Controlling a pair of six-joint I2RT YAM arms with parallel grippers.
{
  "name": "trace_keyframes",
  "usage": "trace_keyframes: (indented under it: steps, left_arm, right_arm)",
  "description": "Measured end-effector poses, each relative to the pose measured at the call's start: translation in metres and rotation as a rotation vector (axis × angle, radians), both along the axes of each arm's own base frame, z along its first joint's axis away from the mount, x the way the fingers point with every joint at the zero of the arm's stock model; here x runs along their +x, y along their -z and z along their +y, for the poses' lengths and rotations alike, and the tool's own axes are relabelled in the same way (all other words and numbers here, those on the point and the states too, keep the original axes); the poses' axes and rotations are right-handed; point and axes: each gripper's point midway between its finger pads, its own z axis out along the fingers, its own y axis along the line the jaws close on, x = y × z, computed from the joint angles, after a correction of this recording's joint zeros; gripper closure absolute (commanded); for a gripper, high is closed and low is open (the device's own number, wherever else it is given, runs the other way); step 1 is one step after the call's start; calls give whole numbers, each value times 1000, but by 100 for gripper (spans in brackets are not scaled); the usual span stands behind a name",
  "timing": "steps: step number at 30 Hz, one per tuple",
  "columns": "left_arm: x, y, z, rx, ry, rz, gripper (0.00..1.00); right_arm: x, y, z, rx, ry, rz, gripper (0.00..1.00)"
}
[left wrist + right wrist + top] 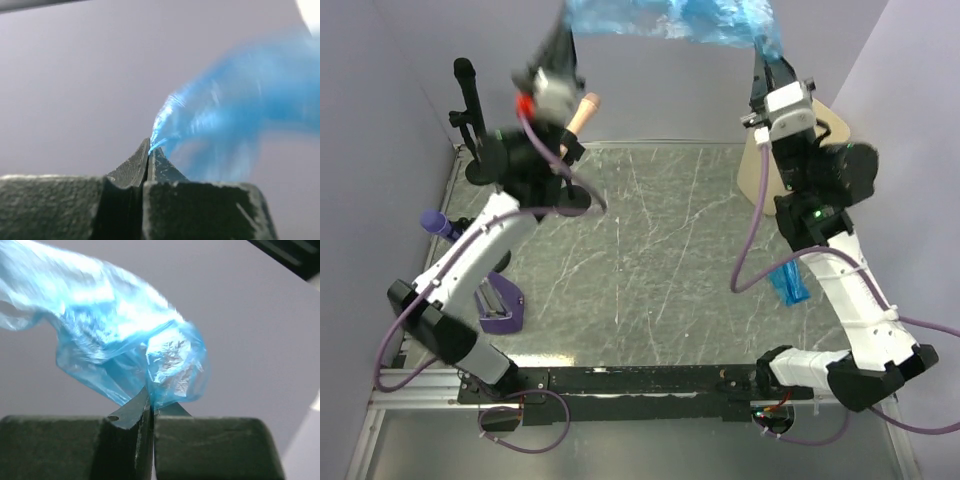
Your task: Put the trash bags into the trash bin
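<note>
A thin blue trash bag (665, 18) hangs stretched in the air above the far edge of the table, between my two grippers. My left gripper (563, 30) is shut on its left end; in the left wrist view the film (235, 100) runs out from the pinched tips (149, 145). My right gripper (759, 55) is shut on the right end, with crumpled film (110, 325) bunched above its tips (151, 401). The cream-beige trash bin (756, 175) stands at the far right, mostly hidden behind the right arm. A second folded blue bag (788, 285) lies on the table under the right arm.
A black stand with a microphone (467, 100) rises at the far left corner. A purple-tipped tool (440, 222) and a purple holder (500, 306) sit along the left side. A peach handle (586, 108) shows by the left wrist. Grey walls close in the table.
</note>
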Motion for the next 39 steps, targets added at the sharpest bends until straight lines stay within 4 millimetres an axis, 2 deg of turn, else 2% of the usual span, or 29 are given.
trace_keyframes:
  steps: [1, 2, 3, 4, 5, 6, 7, 8, 9, 10, 11, 12, 13, 15, 16, 17, 20, 23, 26, 28, 30, 31, 33, 35, 36, 37, 38, 39]
  left_arm:
    - [-9, 15, -4, 29, -22, -41, 99]
    - [-18, 43, -13, 118, -34, -62, 99]
    - [-21, 96, -29, 318, -66, -46, 99]
    - [-18, 168, -43, 611, -115, -7, 99]
    - [-19, 252, -51, 929, -106, 51, 99]
    - [-28, 338, -49, 1182, -22, 130, 99]
    - [-40, 402, -43, 1323, 81, 217, 99]
    - [-55, 448, -38, 1405, 173, 286, 99]
    - [-71, 481, -32, 1439, 247, 334, 99]
    - [-85, 496, -32, 1445, 300, 341, 99]
    - [-100, 502, -35, 1433, 335, 312, 99]
    - [-115, 502, -39, 1409, 365, 275, 99]
    - [-129, 496, -43, 1385, 398, 235, 99]
    - [-135, 485, -46, 1354, 421, 222, 99]
    - [-134, 476, -48, 1329, 434, 244, 99]
    - [-130, 467, -49, 1297, 454, 294, 99]
    - [-112, 446, -54, 1163, 496, 499, 99]
    - [-71, 427, -54, 929, 475, 824, 99]
    - [-18, 417, -40, 663, 340, 1104, 99]
    - [18, 406, -25, 497, 225, 1210, 99]
    - [55, 384, -5, 337, 101, 1245, 99]
    - [68, 372, 3, 284, 61, 1235, 99]
    - [95, 331, 22, 172, -30, 1169, 99]
    - [108, 283, 28, 101, -51, 1055, 99]
    - [111, 250, 28, 74, -43, 971, 99]
    - [110, 213, 26, 50, -31, 871, 99]
    - [107, 181, 23, 29, -15, 782, 99]
    - [97, 137, 20, 5, 8, 653, 99]
  right_arm:
    - [-1, 2, -7, 15, 39, -32, 100]
    - [3, 16, -8, 2, 61, -9, 100]
    - [13, 55, 4, -129, 74, 77, 100]
    - [22, 120, 15, -337, 93, 205, 100]
    - [7, 199, 21, -549, 69, 301, 100]
    - [-8, 273, 24, -704, 18, 393, 100]
    - [-35, 375, 18, -880, -59, 510, 100]
    - [-74, 471, 0, -1027, -140, 635, 100]
    - [-117, 550, -21, -1116, -216, 752, 100]
    - [-140, 585, -32, -1147, -259, 808, 100]
    - [-160, 604, -35, -1155, -308, 825, 100]
    - [-166, 595, -28, -1134, -340, 773, 100]
    - [-164, 579, -23, -1112, -349, 732, 100]
    - [-158, 535, -11, -1058, -358, 670, 100]
    - [-150, 505, -5, -1016, -350, 649, 100]
    - [-142, 483, -1, -975, -338, 646, 100]
    - [-115, 438, 3, -835, -284, 745, 100]
    - [-79, 408, 6, -658, -216, 966, 100]
    - [-29, 382, 1, -453, -136, 1182, 100]
    - [11, 369, -12, -312, -54, 1294, 100]
    - [60, 353, -34, -153, 62, 1382, 100]
    - [76, 345, -41, -105, 99, 1391, 100]
    - [109, 314, -57, -6, 176, 1364, 100]
    - [132, 259, -60, 57, 194, 1236, 100]
    - [136, 232, -57, 71, 188, 1161, 100]
    - [137, 196, -52, 78, 176, 1051, 100]
    - [132, 159, -42, 76, 145, 929, 100]
    - [116, 112, -25, 69, 87, 759, 100]
